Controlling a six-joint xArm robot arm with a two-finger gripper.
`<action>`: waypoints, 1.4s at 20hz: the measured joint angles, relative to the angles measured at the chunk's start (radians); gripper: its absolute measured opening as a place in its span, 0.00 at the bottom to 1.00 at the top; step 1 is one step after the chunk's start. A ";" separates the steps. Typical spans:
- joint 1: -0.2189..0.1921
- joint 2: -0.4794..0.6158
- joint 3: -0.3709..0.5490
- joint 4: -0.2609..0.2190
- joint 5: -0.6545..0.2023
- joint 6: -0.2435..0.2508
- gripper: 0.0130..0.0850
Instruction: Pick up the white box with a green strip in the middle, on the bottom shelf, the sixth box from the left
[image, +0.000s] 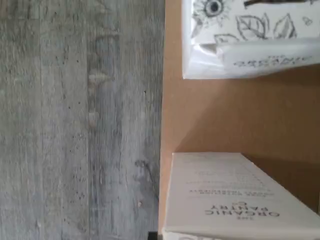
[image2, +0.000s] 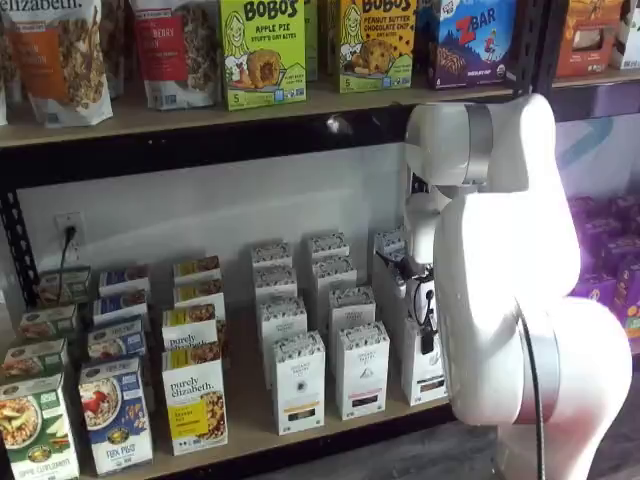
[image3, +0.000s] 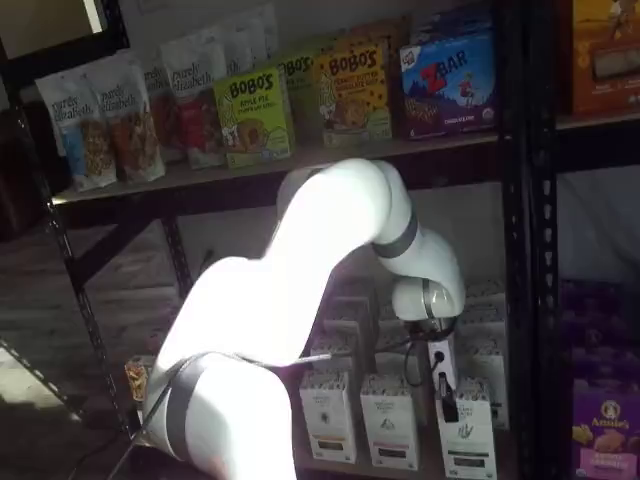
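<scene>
Gripper hangs low right of centre in a shelf view, with its black fingers pointing down at the front right white carton. The fingers show side-on and no gap is readable. You can't tell how far apart they are, and nothing looks held. In a shelf view the gripper sits mid-right, half hidden by the white arm.

The white box stands lower centre in the front row of the bottom shelf, and it's the one whose strip reads greenish-yellow. The strip on the next carton reads pink and the one on the right carton reads dark. All the strips are small, so treat the colours as likely rather than sure.

The wrist view is turned sideways. It shows grey plank floor, tan shelf board and two Organic Pantry cartons, but no strip, so it doesn't help you identify the box.

Risks from here:
- Wrong pick. The gripper hovers by the right column, well apart from the yellow-strip box, and the cartons look alike. If you close there, you probably take a dark-strip one.
- Knock-over. The cartons are tall and slim and stand in close rows. A finger landing on a top edge, or the wrist brushing a neighbour, would likely tip one backward into the row behind.
- Blind approach. The arm blocks the right column in a shelf view, so you can't check how the fingers line up with a box. A grip on only one edge of a box would probably twist it or let it slip.
</scene>
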 joint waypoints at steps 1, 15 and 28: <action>0.000 -0.001 0.002 -0.001 -0.006 0.001 0.72; 0.002 -0.018 0.013 0.011 0.016 -0.008 0.44; 0.003 -0.187 0.283 -0.065 -0.113 0.070 0.44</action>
